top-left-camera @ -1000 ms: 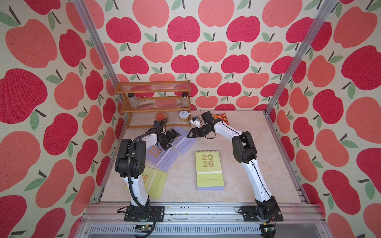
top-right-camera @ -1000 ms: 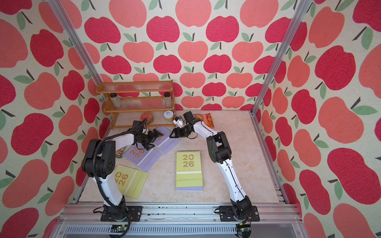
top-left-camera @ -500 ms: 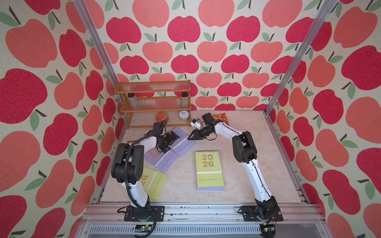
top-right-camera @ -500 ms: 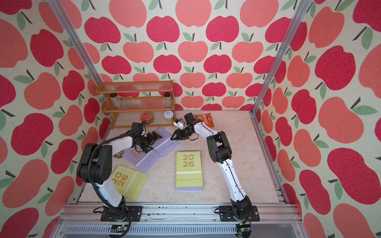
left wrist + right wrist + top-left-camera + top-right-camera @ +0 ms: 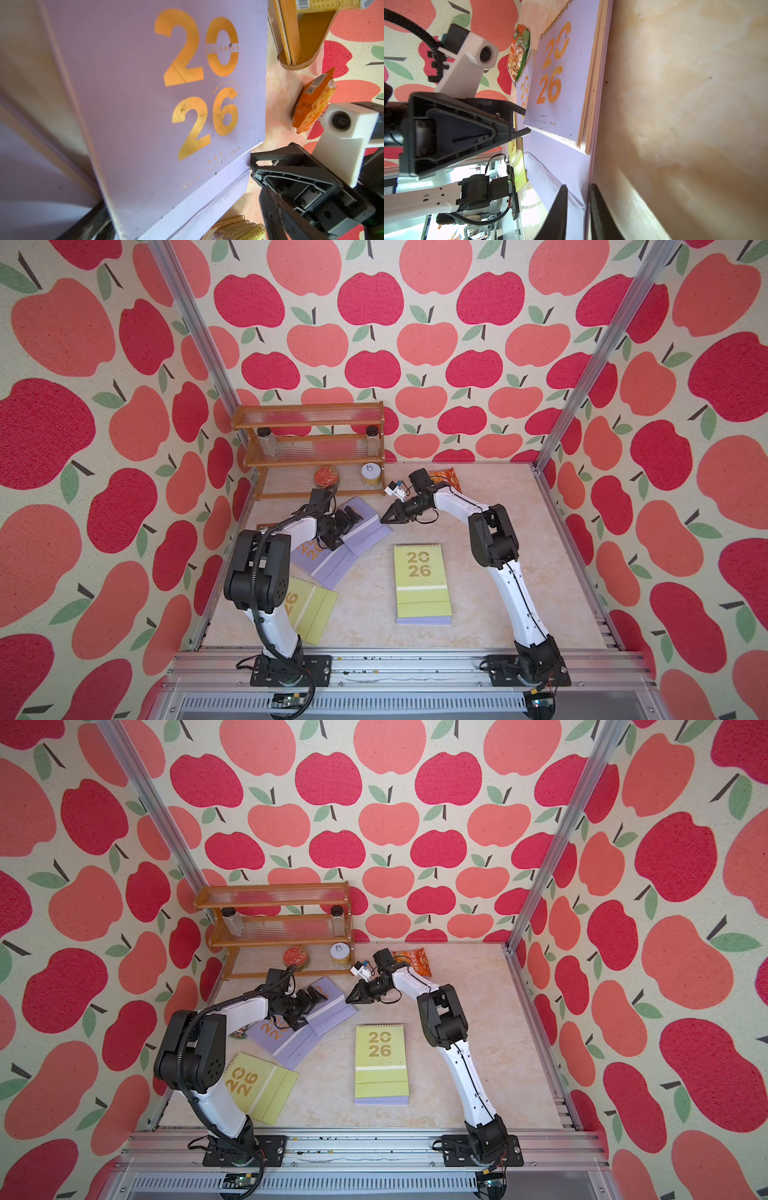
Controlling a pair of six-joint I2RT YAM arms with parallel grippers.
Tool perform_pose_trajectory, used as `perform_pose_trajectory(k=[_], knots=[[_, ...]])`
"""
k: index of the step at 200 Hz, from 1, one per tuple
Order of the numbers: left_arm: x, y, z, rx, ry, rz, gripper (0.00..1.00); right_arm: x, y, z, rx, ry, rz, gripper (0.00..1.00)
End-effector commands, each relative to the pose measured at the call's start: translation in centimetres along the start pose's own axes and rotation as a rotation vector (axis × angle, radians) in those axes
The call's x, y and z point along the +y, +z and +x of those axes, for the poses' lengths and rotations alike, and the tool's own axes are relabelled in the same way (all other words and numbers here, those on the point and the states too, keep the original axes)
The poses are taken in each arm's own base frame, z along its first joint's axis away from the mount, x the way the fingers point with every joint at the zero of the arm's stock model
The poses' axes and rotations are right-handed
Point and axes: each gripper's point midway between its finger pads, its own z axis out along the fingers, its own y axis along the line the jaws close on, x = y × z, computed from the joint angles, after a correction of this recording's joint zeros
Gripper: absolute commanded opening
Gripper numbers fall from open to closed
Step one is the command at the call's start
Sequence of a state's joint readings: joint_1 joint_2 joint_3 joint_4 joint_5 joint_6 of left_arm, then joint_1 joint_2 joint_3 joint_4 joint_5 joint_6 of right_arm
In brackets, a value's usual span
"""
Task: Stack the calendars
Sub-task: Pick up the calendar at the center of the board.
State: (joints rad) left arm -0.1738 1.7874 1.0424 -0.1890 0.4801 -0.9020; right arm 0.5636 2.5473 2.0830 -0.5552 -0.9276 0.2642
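Both arms stretch forward, low over the table (image 5: 478, 614). The left end effector (image 5: 343, 526) hovers spread above the lavender calendar (image 5: 370, 531) near the rack (image 5: 309, 438); the right end effector (image 5: 383, 521), tilted down, pinches that calendar's edge.

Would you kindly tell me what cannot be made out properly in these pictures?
Centre stack: calendars under its yellow-green cover cannot be counted in both top views; edges too thin.
Right gripper: whether it pinches the lavender calendar, right wrist view; its fingers cover the contact.
Small print on its cover: blurred in the left wrist view.
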Motion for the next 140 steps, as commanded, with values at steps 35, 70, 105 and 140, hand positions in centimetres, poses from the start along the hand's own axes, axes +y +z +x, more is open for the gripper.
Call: perform_pose_trajectory(k=[35, 70, 105, 140], knots=[[-1.2, -0.4, 1.1, 0.020, 0.008, 0.050, 1.00, 1.0, 1.8, 1.2, 0.048, 0.028, -0.100, 0.13], [-1.1, -0.5, 1.0, 0.011, 0.009, 0.047, 0.99, 0.9, 1.6, 1.5, 0.050, 0.030, -0.091, 0.13], [-0.5, -0.9, 0.9, -0.013, -0.003, 0.027, 0.84, 0.5, 1.5, 1.7, 0.051, 0.038, -0.084, 0.13], [-0.1, -1.2, 0.7, -0.045, -0.015, 0.038, 0.61, 0.2, 1.4, 2.2, 0.056, 0.047, -0.083, 0.13]])
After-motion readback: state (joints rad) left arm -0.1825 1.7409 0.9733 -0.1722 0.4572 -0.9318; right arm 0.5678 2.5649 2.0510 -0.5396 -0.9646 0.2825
